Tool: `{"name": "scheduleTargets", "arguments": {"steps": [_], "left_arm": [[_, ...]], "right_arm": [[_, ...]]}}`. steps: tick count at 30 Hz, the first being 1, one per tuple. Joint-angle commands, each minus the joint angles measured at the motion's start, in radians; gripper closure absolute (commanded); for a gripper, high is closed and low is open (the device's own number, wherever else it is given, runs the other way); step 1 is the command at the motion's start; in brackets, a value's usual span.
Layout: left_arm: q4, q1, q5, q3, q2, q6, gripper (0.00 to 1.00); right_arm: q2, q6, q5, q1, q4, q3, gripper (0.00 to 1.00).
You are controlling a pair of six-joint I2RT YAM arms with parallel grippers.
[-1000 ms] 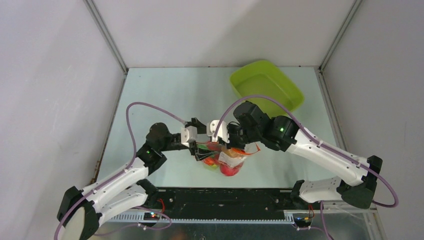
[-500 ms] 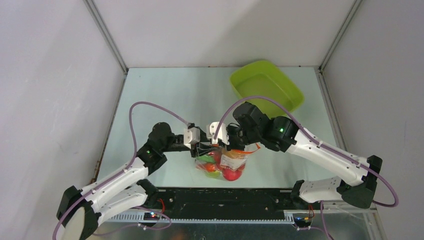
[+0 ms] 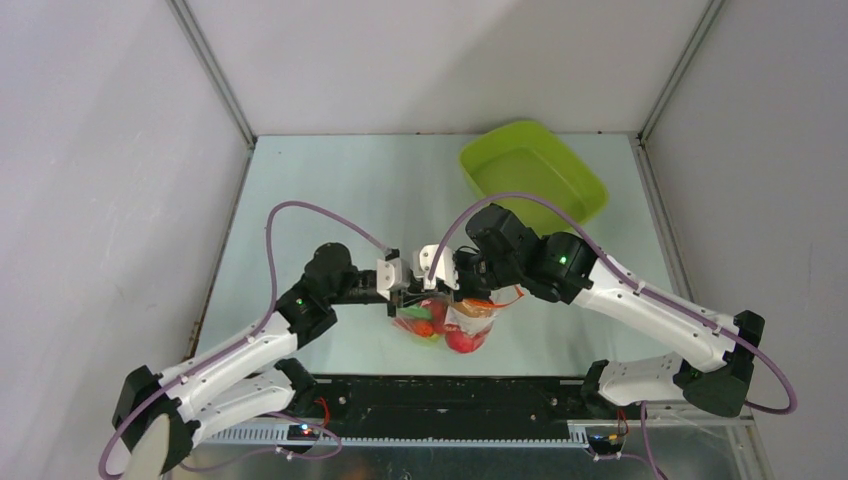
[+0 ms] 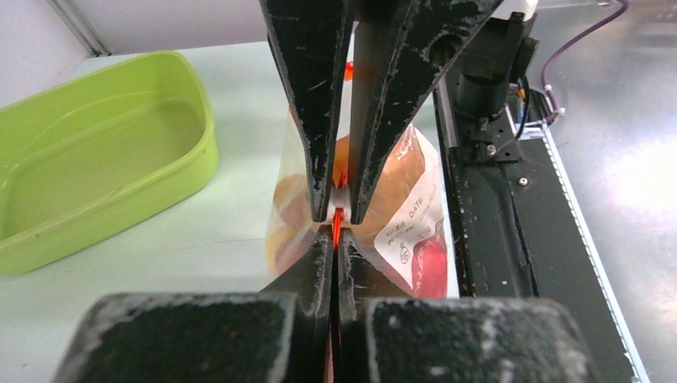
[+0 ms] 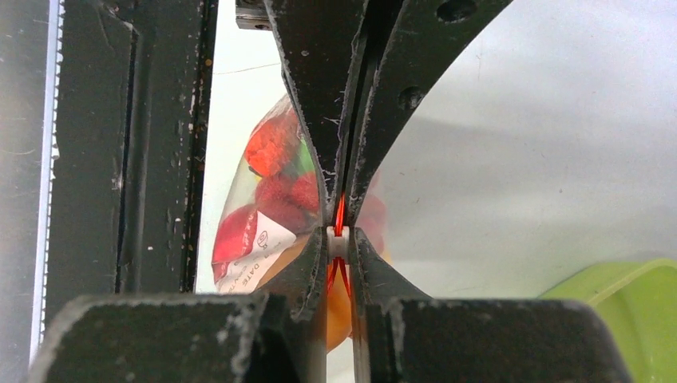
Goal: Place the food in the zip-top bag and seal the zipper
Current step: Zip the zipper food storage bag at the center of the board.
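Orange-red zipper (image 4: 338, 219) tight inside both the left gripper (image 4: 334, 236) and right gripper (image 5: 338, 238)

A lime-green plastic tray (image 3: 534, 172) sits at one o'clock on the pale counter (image 3: 330, 190), near its far corner; a black rail (image 3: 450, 395) lines the six o'clock edge.
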Motion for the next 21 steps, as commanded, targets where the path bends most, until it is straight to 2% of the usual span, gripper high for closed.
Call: {"name": "scheduleTargets", "arguments": {"steps": [1,4,7,12,21], "left_arm": [[0.030,-0.025,-0.114,-0.002,-0.025,0.016,1.00],[0.157,-0.027,-0.180,-0.073,-0.084,-0.009,1.00],[0.198,-0.028,-0.215,-0.129,-0.124,-0.025,1.00],[0.102,-0.028,-0.267,-0.127,-0.142,0.011,1.00],[0.069,-0.028,-0.289,-0.142,-0.153,0.037,1.00]], "right_arm": [[-0.020,-0.020,0.017,0.002,0.038,0.041,1.00],[-0.026,-0.010,0.031,-0.038,0.014,0.031,1.00],[-0.038,0.004,0.048,-0.072,0.006,0.010,1.00],[-0.075,0.016,0.066,-0.145,-0.012,-0.014,1.00],[-0.091,0.021,0.143,-0.219,-0.111,-0.046,1.00]]}}
